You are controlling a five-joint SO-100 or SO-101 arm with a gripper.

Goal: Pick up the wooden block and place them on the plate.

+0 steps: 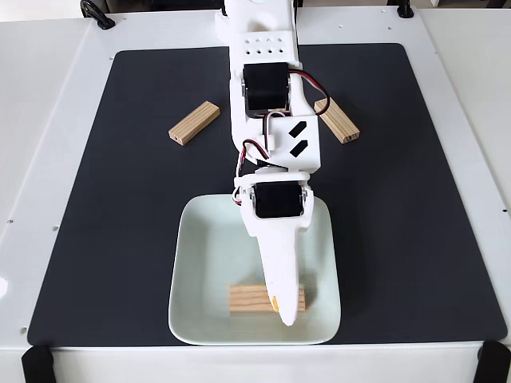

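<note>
The gripper [285, 313] hangs over a wooden block [249, 298] on the plate [200, 263]; whether its jaws pinch it I cannot tell. Light, rigid pine, probably best grasped across its narrow sides.

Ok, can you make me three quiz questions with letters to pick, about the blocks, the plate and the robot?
1. Where is the plate?
A. at the mat's far edge
B. at the mat's near edge
C. off the mat

2. How many blocks lie on the mat, off the plate?
A. none
B. two
C. four

3. How does the block on the plate lie?
A. flat
B. standing on end
C. leaning on the rim

Answers:
1 B: the plate sits at the bottom of the fixed view, by the mat's near edge.
2 B: one block lies left of the arm, another right of it.
3 A: it lies flat near the plate's front, with the jaws over it.
</note>
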